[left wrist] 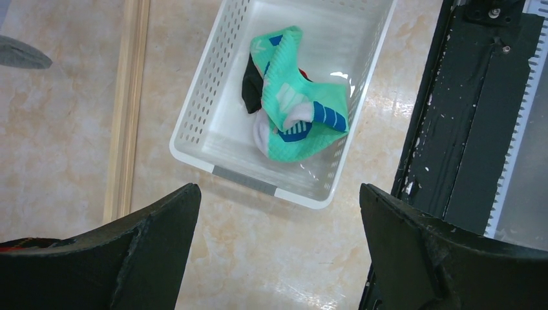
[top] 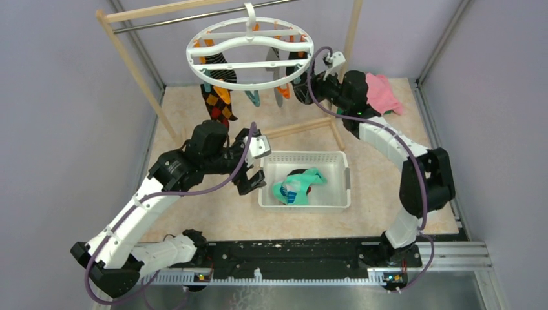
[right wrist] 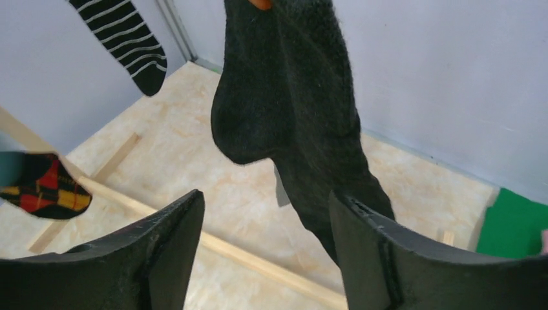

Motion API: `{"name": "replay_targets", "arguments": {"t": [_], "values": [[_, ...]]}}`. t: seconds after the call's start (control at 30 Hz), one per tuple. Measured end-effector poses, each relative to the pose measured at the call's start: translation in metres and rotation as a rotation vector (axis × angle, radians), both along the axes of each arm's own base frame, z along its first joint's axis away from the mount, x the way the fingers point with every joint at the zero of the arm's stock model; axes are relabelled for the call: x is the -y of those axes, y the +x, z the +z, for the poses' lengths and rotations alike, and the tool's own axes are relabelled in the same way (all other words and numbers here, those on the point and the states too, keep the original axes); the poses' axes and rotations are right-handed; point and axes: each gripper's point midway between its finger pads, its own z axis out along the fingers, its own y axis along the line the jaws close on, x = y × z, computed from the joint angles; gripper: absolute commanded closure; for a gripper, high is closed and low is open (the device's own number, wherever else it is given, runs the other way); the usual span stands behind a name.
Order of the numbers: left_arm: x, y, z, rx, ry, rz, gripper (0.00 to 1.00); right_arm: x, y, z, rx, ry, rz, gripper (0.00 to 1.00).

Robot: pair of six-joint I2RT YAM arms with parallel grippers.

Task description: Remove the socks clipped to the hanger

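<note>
Socks (top: pixel 218 103) hang clipped under the white hanger (top: pixel 250 48) at twelve o'clock over the tabletop (top: pixel 213 213). My right jaws stand open up there, with a black sock (right wrist: pixel 291 110) dangling between them. My left jaws gape wide above the white basket (left wrist: pixel 200 110) at six o'clock from the hanger, where a teal sock (left wrist: pixel 291 97) lies bunched.

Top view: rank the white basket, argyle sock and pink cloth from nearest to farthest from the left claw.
1. White basket, just right of the left claw.
2. Argyle sock, hanging farther back.
3. Pink cloth, back right corner.
</note>
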Motion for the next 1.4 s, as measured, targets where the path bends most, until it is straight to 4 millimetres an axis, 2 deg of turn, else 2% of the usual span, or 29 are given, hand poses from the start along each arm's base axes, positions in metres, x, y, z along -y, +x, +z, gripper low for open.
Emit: {"name": "replay_targets", "arguments": {"t": [0.13, 0.23, 0.4, 0.43, 0.47, 0.5, 0.6, 0.67, 0.73, 0.8, 0.9, 0.97, 1.07, 1.17, 1.23, 1.33, 1.4], "values": [[-0.002, -0.002, 0.001, 0.003, 0.002, 0.0, 0.01, -0.012, 0.015, -0.005, 0.023, 0.023, 0.028, 0.75], [-0.002, -0.002, 0.001, 0.004, 0.0, 0.0, 0.01, -0.017, 0.013, 0.005, 0.054, 0.057, 0.057, 1.0], [-0.002, -0.002, 0.001, 0.004, 0.0, 0.0, 0.01, -0.018, 0.005, 0.031, 0.122, 0.095, 0.081, 1.0], [-0.002, -0.002, 0.001, 0.004, 0.0, 0.0, 0.01, -0.016, 0.003, 0.036, 0.135, 0.1, 0.078, 0.93], [-0.002, -0.002, 0.002, 0.004, 0.0, 0.001, 0.01, -0.014, 0.0, 0.042, 0.144, 0.103, 0.07, 0.76], [-0.002, -0.002, 0.002, 0.005, 0.0, 0.002, 0.01, -0.012, -0.001, 0.047, 0.153, 0.105, 0.057, 0.63], [-0.005, 0.003, 0.002, 0.019, 0.011, 0.025, 0.01, 0.0, -0.002, 0.058, 0.171, 0.102, 0.0, 0.33], [-0.009, 0.013, 0.002, 0.054, 0.026, 0.069, 0.01, 0.008, -0.006, 0.059, 0.18, 0.096, -0.032, 0.25], [-0.015, 0.026, 0.001, 0.111, 0.043, 0.123, 0.01, 0.014, -0.011, 0.053, 0.183, 0.082, -0.056, 0.22], [-0.022, 0.037, -0.002, 0.169, 0.068, 0.166, 0.01, 0.018, -0.013, 0.046, 0.183, 0.069, -0.069, 0.15], [-0.031, 0.053, -0.011, 0.253, 0.113, 0.205, 0.01, 0.018, -0.003, 0.04, 0.185, 0.058, -0.079, 0.08], [-0.034, 0.064, -0.015, 0.301, 0.147, 0.225, 0.01, 0.012, 0.012, 0.038, 0.192, 0.056, -0.074, 0.04], [-0.04, 0.083, -0.018, 0.37, 0.187, 0.264, 0.01, -0.002, 0.04, 0.037, 0.225, 0.065, -0.048, 0.05], [-0.047, 0.099, -0.014, 0.418, 0.206, 0.31, 0.01, -0.013, 0.061, 0.021, 0.228, 0.059, -0.026, 0.12], [-0.057, 0.11, -0.01, 0.44, 0.213, 0.354, 0.01, -0.019, 0.071, 0.011, 0.229, 0.051, -0.016, 0.23], [-0.078, 0.125, -0.007, 0.449, 0.226, 0.427, 0.01, -0.026, 0.077, 0.002, 0.234, 0.043, 0.015, 0.52], [-0.095, 0.135, -0.009, 0.438, 0.24, 0.477, 0.01, -0.032, 0.073, 0.003, 0.238, 0.056, 0.052, 0.68]]}}
